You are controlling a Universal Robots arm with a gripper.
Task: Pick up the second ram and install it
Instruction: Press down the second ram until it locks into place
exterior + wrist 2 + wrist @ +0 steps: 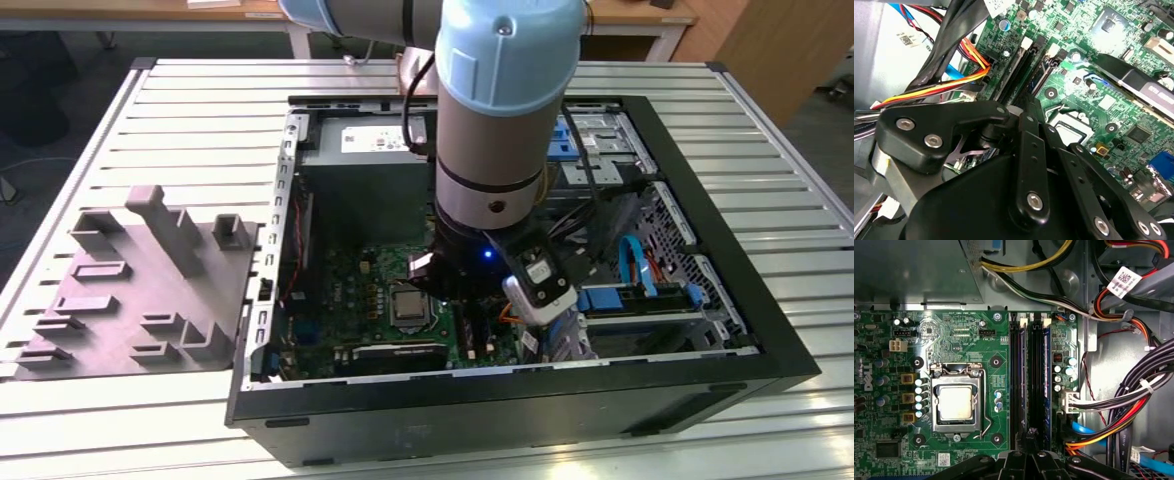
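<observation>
My gripper (1030, 434) is down inside the open computer case (747, 300), with its tips over the two long black memory slots (1019, 370) beside the silver processor socket (955, 402). The fingers (1026, 120) are drawn together with no gap showing between them. A thin dark board edge with a bluish tint runs along the slots in both wrist views; it looks like the second ram (1040, 76) standing edge-on in a slot right under the fingertips. I cannot tell whether the tips touch it. In the exterior view the arm hides the far part of the slots.
Bundles of black, red, yellow and orange cables (1114, 420) lie close beside the slots. The power supply (360, 140) and drive cage (601, 150) fill the case's far side. A grey fixture block (147, 280) sits on the slatted table at the exterior view's left.
</observation>
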